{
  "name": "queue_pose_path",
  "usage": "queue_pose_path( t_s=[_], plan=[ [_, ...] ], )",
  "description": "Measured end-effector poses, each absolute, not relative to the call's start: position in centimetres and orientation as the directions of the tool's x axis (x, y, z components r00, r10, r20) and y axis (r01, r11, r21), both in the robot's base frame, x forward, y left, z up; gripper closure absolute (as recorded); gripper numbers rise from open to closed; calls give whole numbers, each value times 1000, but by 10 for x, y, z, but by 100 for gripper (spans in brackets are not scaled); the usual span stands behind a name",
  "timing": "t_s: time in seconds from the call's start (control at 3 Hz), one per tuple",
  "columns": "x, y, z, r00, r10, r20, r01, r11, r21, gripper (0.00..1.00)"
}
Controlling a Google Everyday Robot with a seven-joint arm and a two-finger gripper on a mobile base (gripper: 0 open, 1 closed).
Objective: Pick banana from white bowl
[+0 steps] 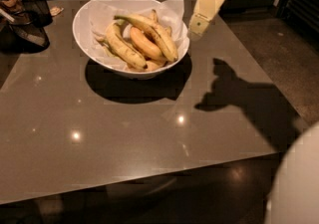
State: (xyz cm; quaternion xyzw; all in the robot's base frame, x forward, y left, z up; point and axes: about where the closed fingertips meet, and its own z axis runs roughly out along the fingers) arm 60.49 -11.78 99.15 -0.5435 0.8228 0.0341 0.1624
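The white bowl (84, 29) stands at the back of the grey table, lined with crumpled white paper. Several bananas lie in it. The banana (158, 37), long, curved and brown-speckled with a greenish stem pointing left, lies on top toward the bowl's right side. A plump orange-yellow one (144, 45) and a paler one (122, 50) lie to its left. My gripper (196, 29), cream-coloured, hangs just right of the bowl's right rim, above the table, pointing down and to the left. It holds nothing that I can see.
Dark containers (25, 16) stand at the table's back left corner. The arm's shadow (239, 93) falls on the table's right side. The table's right edge meets dark floor (294, 54). A white rounded part (299, 183) fills the lower right corner.
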Motion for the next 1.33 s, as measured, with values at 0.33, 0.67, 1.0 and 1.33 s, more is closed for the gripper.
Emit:
queue_pose_path(
  t_s=[0.33,0.67,1.0,1.33],
  plan=[
    [615,-106,994,-337,-882,-329,-906,399,-143,0],
    [618,-92,1001,-306,-882,-360,-912,380,-156,0],
    [623,-73,1008,-268,-896,-355,-924,343,-167,0],
    [630,-53,1010,-238,-910,-341,-936,308,-170,7]
  ],
)
